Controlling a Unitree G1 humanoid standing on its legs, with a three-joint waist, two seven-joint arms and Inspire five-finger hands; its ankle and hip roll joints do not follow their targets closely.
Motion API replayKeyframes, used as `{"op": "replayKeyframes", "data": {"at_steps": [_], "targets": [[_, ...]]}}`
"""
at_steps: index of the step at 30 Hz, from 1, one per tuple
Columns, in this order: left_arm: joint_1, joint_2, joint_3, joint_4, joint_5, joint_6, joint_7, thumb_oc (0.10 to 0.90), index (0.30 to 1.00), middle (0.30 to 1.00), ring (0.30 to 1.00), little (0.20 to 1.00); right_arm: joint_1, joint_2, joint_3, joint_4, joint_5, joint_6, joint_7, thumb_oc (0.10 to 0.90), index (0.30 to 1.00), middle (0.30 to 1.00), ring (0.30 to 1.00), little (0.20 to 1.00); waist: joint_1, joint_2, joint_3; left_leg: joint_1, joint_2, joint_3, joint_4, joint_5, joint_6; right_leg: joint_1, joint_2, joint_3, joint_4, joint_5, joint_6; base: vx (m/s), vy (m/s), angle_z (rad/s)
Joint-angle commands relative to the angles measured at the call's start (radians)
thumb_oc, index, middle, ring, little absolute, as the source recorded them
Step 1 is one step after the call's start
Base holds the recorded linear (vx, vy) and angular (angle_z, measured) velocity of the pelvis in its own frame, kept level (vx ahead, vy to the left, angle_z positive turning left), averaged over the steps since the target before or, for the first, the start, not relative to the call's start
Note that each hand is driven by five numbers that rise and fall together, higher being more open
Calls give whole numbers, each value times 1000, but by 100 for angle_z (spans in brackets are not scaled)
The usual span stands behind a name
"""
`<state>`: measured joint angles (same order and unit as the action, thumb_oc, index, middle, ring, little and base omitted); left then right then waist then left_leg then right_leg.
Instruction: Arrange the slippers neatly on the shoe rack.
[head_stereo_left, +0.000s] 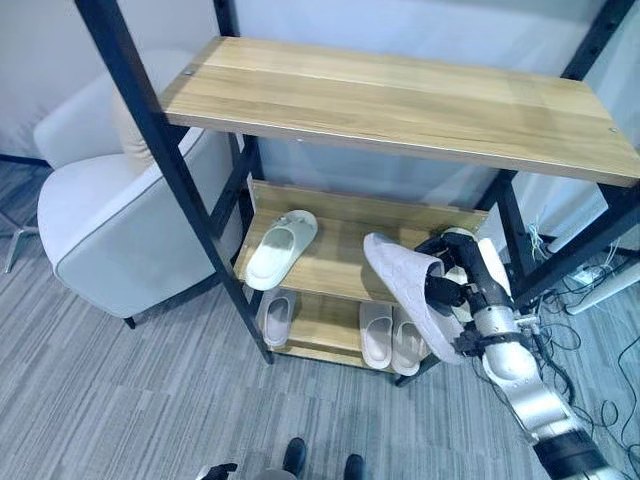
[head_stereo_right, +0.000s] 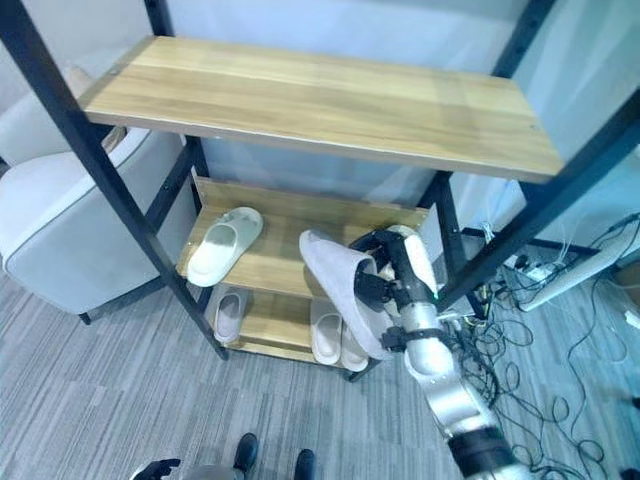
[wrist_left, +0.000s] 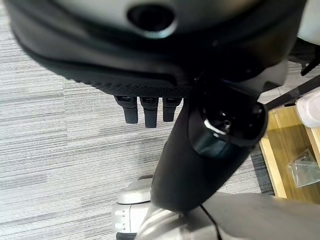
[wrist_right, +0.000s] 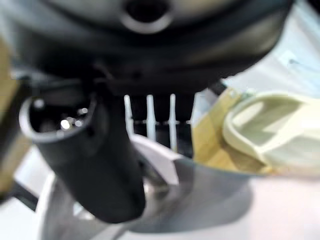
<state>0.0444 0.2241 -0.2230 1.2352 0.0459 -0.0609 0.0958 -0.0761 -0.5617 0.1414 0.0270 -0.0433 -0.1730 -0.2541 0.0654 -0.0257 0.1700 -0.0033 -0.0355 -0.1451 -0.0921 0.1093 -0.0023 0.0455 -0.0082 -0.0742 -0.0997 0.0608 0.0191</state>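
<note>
My right hand (head_stereo_left: 447, 291) is shut on a pale slipper (head_stereo_left: 405, 296), holding it tilted with its sole towards me at the right end of the shoe rack's middle shelf (head_stereo_left: 340, 262). In the right wrist view the thumb (wrist_right: 92, 165) presses on this slipper (wrist_right: 200, 195). A second cream slipper (head_stereo_left: 281, 248) lies on the left of the same shelf and appears past the hand as the cream slipper (wrist_right: 270, 130). My left hand (wrist_left: 145, 111) hangs low over the floor with relaxed fingers.
The bottom shelf holds one slipper (head_stereo_left: 277, 317) at the left and a pair (head_stereo_left: 390, 338) at the right. A wide top shelf (head_stereo_left: 400, 100) overhangs the rack. A white armchair (head_stereo_left: 110, 220) stands to the left. Cables (head_stereo_left: 590, 290) lie on the floor at the right.
</note>
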Motion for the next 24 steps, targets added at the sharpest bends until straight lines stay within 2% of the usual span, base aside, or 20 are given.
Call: {"op": "replayKeyframes", "data": {"at_steps": [1, 2, 3, 6, 7, 8, 10, 12, 13, 14, 17, 21, 22, 23, 24], "targets": [[-20, -55, -23, 57, 28, -25, -32, 800, 900, 900, 900, 900, 20, 9, -81, -165, 140, -131, 67, 400, 300, 300, 300, 300, -11, 0, -74, 23, -7, 41, 5, -151, -11, -5, -26, -7, 12, -83, 66, 0, 0, 0], [-17, -56, -23, 57, 32, -25, -35, 800, 900, 900, 900, 900, 45, 19, -72, -175, 196, -135, 109, 400, 300, 300, 300, 300, -16, 1, -72, 22, -7, 44, 5, -151, -11, -7, -26, -4, 12, -82, 65, -24, -6, -5], [-16, -56, -23, 57, 32, -25, -35, 800, 900, 900, 900, 900, 47, 19, -73, -177, 198, -135, 111, 400, 300, 300, 300, 300, -15, 1, -73, 22, -7, 44, 5, -151, -11, -7, -26, -4, 12, -82, 65, -6, -8, -5], [-8, -52, -22, 43, 41, -32, -53, 800, 900, 900, 900, 900, 101, 5, -31, -198, 326, -138, 234, 400, 300, 300, 300, 300, -24, 2, -64, 22, -4, 50, 5, -154, -12, -12, -24, 3, 12, -81, 64, 6, -10, -17], [-7, -52, -22, 43, 41, -32, -54, 800, 900, 900, 900, 900, 102, 5, -31, -198, 327, -138, 235, 400, 300, 300, 300, 300, -24, 2, -64, 23, -4, 50, 5, -154, -12, -12, -24, 3, 12, -81, 64, -26, -5, -10], [-10, -49, -25, 36, 41, -33, -57, 800, 900, 900, 900, 900, 108, 3, -18, -199, 360, -137, 258, 400, 300, 300, 300, 300, -26, 2, -53, 18, -4, 51, 5, -153, -13, -17, -23, 4, 12, -80, 64, -121, -12, -4], [-37, -38, -42, 7, 19, -38, -57, 800, 900, 900, 900, 900, 93, -7, 21, -177, 405, -127, 284, 400, 300, 300, 300, 300, -27, -4, 10, -28, 2, 52, 22, -135, -10, -60, -23, 0, 34, -73, 58, -271, -35, -2], [-85, -25, -72, -26, -15, -44, -46, 800, 900, 900, 900, 900, 38, -16, 58, -152, 412, -132, 272, 400, 300, 300, 300, 300, -24, -15, 89, -164, -7, 56, 145, -144, -13, -174, -32, -5, 125, -80, 46, -370, -50, 2], [-87, -25, -70, -25, -15, -43, -46, 800, 900, 900, 900, 900, 33, -15, 60, -148, 412, -134, 272, 400, 300, 300, 300, 300, -27, -15, 83, -181, -7, 54, 159, -149, -13, -188, -32, -6, 133, -83, 46, -455, -60, 9], [-130, -15, -96, -58, -51, -53, -34, 800, 900, 900, 900, 900, -33, -17, 97, -128, 408, -137, 256, 400, 300, 300, 300, 300, -21, -16, 131, -310, -23, 51, 260, -154, -18, -304, -37, -22, 227, -96, 32, -304, -43, 18], [-135, -5, -119, -114, -93, -57, -28, 800, 900, 900, 900, 900, -88, -15, 115, -110, 394, -136, 225, 400, 300, 300, 300, 300, -16, -7, 124, -468, -27, 32, 395, -174, -12, -448, -48, -45, 369, -141, 13, -189, -25, 20], [-153, 6, -120, -196, -193, -66, -2, 800, 900, 900, 900, 900, -196, -26, 133, -78, 328, -147, 146, 400, 300, 300, 300, 300, 4, 6, 155, -690, -27, 23, 626, -220, -3, -657, -63, -64, 612, -224, -12, -133, -2, 21], [-153, 6, -119, -196, -193, -66, -2, 800, 900, 900, 900, 900, -197, -26, 134, -78, 328, -147, 145, 400, 300, 300, 300, 300, 3, 6, 151, -696, -28, 23, 630, -222, -3, -663, -63, -64, 616, -226, -12, -26, -10, 26], [-160, 10, -121, -214, -219, -73, 11, 800, 900, 900, 900, 900, -229, -34, 131, -68, 305, -150, 115, 400, 300, 300, 300, 300, 9, 9, 160, -740, -29, 18, 705, -272, 0, -718, -64, -59, 701, -277, -8, 21, -4, 25], [-164, 12, -123, -241, -235, -71, 16, 800, 900, 900, 900, 900, -255, -38, 124, -67, 287, -153, 89, 400, 300, 300, 300, 300, 12, 12, 159, -810, -32, 18, 780, -296, 7, -787, -66, -56, 777, -311, -19, -28, -3, 19]]}}
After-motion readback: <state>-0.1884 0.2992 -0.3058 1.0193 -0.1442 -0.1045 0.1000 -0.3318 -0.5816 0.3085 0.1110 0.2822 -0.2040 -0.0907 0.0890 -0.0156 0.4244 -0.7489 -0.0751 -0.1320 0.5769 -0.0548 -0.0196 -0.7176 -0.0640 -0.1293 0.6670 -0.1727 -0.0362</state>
